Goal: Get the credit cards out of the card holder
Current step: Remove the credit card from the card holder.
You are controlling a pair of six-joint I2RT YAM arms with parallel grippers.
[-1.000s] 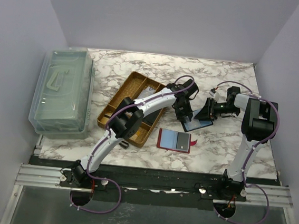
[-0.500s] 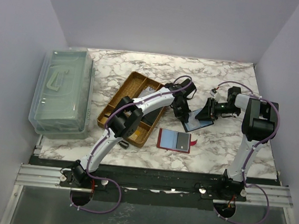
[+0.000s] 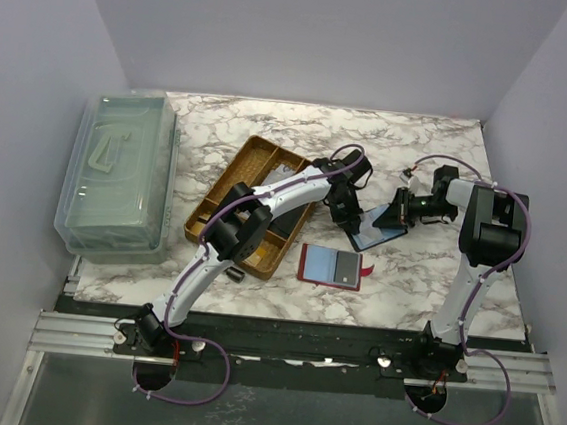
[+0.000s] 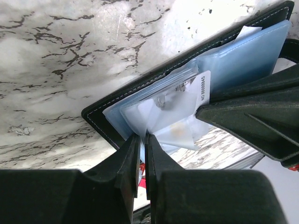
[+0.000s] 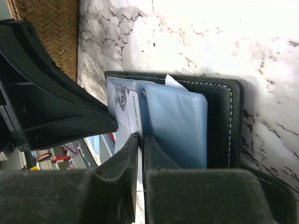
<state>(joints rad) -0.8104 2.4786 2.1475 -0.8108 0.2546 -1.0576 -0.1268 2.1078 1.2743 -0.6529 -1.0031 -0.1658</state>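
Now: the open black leather card holder (image 3: pixel 380 232) lies on the marble counter (image 3: pixel 271 131) between your arms. The left end effector (image 4: pixel 141 137) and right end effector (image 5: pixel 139 136) pinch its pale blue plastic sleeves (image 5: pixel 175 126) from opposite ends of its long axis.

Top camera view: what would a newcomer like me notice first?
In the middle, the left gripper and right gripper pinch the pale-blue plastic sleeves of an open black leather card holder from opposite sides. An open red card holder lies flat nearer the arms; a brown woven tray sits left.
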